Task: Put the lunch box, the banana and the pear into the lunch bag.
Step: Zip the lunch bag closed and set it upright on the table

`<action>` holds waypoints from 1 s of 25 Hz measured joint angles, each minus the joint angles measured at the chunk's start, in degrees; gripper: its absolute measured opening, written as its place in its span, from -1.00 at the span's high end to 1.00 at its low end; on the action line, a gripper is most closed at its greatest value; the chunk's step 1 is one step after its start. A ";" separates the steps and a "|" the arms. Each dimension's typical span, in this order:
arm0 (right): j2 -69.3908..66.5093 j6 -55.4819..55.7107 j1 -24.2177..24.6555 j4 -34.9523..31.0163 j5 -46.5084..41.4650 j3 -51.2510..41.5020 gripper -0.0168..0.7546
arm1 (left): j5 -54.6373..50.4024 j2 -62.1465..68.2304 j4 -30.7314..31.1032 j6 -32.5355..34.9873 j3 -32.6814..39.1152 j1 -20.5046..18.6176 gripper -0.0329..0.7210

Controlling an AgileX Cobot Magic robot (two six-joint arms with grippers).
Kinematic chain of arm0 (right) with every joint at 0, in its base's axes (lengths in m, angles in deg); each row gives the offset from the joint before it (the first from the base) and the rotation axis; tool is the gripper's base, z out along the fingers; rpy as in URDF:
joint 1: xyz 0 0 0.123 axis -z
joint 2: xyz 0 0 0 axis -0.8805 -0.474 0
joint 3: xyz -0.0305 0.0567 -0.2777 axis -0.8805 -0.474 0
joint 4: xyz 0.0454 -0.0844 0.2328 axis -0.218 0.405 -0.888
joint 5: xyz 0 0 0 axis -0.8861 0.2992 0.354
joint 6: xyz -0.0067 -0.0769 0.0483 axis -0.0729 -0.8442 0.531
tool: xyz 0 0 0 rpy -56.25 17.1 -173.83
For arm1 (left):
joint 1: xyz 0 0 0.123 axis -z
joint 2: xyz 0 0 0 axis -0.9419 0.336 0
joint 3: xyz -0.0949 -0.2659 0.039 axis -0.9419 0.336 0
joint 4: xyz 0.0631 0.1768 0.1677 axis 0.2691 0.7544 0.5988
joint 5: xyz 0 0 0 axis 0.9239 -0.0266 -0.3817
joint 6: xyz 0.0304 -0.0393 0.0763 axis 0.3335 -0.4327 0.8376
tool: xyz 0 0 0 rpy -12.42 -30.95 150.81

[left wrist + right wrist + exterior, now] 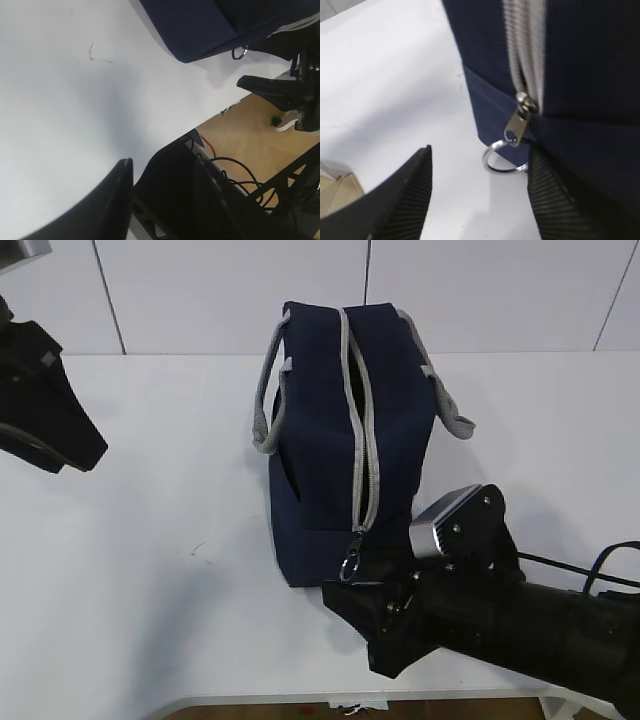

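The boxy navy-blue fabric lunch bag (340,430) stands mid-table, its grey zipper (362,430) running straight toward the right gripper (480,197). The steel ring pull (504,161) hangs between those 2 spread fingers, ungrasped. The left gripper (132,200), also apart, waits far off.

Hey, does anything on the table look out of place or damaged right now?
Nothing looks spilled or broken. The lunch bag stands upright on the table, its zipper parted along the top, with the ring pull hanging at the near end. The only blemish is a faint scratch mark on the tabletop left of the bag.
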 joint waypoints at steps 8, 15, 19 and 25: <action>0.00 0.00 0.00 1.07 -0.21 0.39 -0.26 | 0.00 0.00 -0.28 0.00 0.00 0.00 0.10; 0.00 0.00 0.00 -1.24 -0.83 0.49 -0.18 | 0.00 0.00 -0.49 -0.04 0.00 0.00 0.10; 0.00 0.00 0.00 -1.45 -0.95 0.49 0.03 | 0.00 0.00 -0.99 -0.04 0.00 0.00 0.10; 0.00 0.00 0.00 -1.50 -3.14 0.49 0.23 | 0.00 0.00 -1.85 -0.04 0.00 0.00 0.10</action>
